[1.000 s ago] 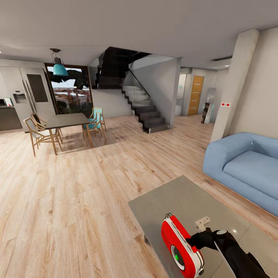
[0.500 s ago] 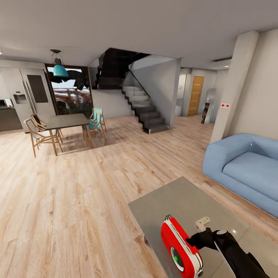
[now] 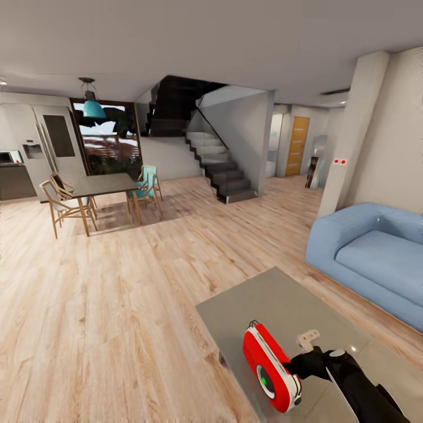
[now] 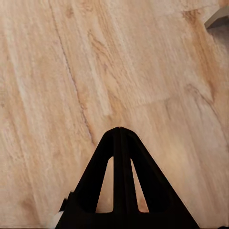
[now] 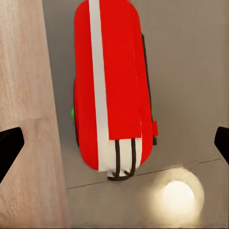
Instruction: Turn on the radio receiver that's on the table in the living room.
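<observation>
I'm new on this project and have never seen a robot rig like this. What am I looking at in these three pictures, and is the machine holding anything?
These are simulator renders from a wheeled robot with two arms. The wide picture comes from a camera on its head, looking over a living room with a blue sofa. The black right arm reaches toward the red radio receiver, which stands on the low grey table near its edge. A green spot shows on the radio's dial.

The other two pictures come from cameras at the wrists. The right wrist view looks at the radio from close by; the right gripper is open, its fingertips at the picture's sides, not touching the radio. The left gripper is shut, holding nothing, over the wood floor.
</observation>
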{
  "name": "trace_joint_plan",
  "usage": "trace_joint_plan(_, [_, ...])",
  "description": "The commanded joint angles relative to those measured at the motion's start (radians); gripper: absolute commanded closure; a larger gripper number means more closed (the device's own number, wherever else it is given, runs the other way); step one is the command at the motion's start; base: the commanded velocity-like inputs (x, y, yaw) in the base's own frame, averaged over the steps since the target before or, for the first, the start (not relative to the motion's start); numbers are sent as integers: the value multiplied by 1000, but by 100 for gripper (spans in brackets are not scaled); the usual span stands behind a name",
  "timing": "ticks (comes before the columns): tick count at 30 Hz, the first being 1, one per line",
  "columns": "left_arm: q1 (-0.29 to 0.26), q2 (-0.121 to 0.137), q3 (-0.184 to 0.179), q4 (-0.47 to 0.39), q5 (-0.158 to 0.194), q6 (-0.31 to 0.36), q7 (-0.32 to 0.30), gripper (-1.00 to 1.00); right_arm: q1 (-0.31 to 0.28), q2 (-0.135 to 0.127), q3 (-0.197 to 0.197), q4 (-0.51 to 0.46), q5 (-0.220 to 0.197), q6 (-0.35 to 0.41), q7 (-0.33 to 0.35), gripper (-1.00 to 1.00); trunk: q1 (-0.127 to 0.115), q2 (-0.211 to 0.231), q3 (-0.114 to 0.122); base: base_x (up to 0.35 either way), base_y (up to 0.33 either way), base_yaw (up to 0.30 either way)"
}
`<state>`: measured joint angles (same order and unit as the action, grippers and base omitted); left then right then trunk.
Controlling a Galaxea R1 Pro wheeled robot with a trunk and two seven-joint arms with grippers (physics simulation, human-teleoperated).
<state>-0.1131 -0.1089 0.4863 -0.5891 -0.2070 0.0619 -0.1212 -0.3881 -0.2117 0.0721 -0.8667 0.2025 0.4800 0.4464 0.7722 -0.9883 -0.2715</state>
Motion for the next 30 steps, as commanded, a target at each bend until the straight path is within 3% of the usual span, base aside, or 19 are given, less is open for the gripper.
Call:
trace_joint_plan(1, [0,0,0,0,0,0,0,100,0,0,0,0,0,-1,0,-100,-4,7,3,-326,0,0])
trace_joint_plan(16, [0,0,0,0,0,-8,0,100,0,0,0,0,0,-1,0,-100,-61,112,50,-335,6,0])
trace_joint_plan(30, [0,0,0,0,1,-8,-4,100,0,1,1,1,-1,-1,-2,-100,-115,210,94,-284,168,0])
